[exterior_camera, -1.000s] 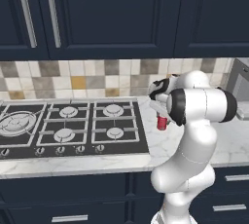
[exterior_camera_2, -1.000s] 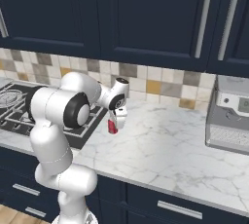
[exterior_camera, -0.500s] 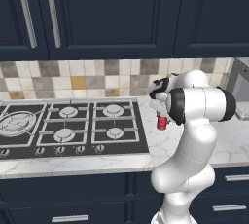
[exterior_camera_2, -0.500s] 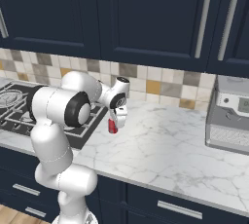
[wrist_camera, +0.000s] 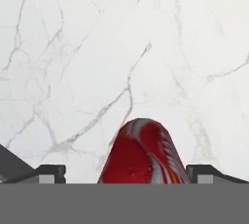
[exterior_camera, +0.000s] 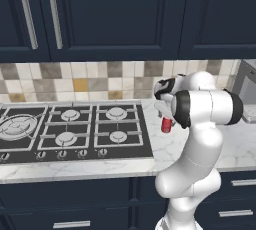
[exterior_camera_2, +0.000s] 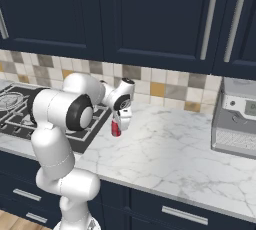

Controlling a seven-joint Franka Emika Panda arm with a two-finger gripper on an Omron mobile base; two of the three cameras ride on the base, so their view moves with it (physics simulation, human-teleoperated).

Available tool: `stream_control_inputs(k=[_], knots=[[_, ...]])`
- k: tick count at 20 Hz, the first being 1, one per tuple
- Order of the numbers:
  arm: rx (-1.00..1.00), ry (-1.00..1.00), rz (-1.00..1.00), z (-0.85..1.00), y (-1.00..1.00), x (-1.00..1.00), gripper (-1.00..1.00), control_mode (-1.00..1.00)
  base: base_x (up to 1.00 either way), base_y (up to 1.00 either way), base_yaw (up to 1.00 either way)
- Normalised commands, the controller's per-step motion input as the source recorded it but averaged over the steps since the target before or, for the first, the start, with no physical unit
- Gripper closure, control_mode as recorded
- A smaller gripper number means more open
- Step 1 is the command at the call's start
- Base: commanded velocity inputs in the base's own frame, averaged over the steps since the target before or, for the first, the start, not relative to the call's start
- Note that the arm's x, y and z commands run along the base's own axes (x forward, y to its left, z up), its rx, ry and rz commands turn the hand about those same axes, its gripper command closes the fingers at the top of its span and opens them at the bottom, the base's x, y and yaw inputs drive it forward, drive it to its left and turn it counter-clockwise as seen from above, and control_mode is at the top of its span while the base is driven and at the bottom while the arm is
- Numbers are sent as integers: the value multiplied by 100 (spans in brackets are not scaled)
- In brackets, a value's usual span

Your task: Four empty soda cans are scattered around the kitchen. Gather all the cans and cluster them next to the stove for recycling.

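Red soda can, one item, lay closest to the hand camera, between the two dark finger tips, which stood wide apart with bare marble visible on the left side of the can. Gripper: spread open, nothing clasped; can judged released. From the right base camera the can sat low under the hand, at or just above the counter; contact with the surface could not be told. From the left base camera the can was partly hidden by the arm, just right of the stove.

White marble counter: bare around the can. Grey appliance well apart at far right. Tiled backsplash and navy cabinets behind.

Step judged: setting down beside the stove. Handling note: lift straight up along the can's axis, fingers kept wide, no sideways drift, since an empty can would tip at a light brush. Confirm it stands upright before leaving.
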Motion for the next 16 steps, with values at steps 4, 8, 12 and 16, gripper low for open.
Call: stream_control_inputs(k=[4, 8, 12, 16], knots=[[7, 0, 0, -1, 0, -11, -100, -100, 0, 0, 0], [1, 0, 0, -4, 1, -17, -100, -100, 0, 0, 0], [0, 0, 0, -1, 3, -11, -100, -100, 0, 0, 0], [0, 0, 0, 0, 3, -5, -100, -100, 0, 0, 0]])
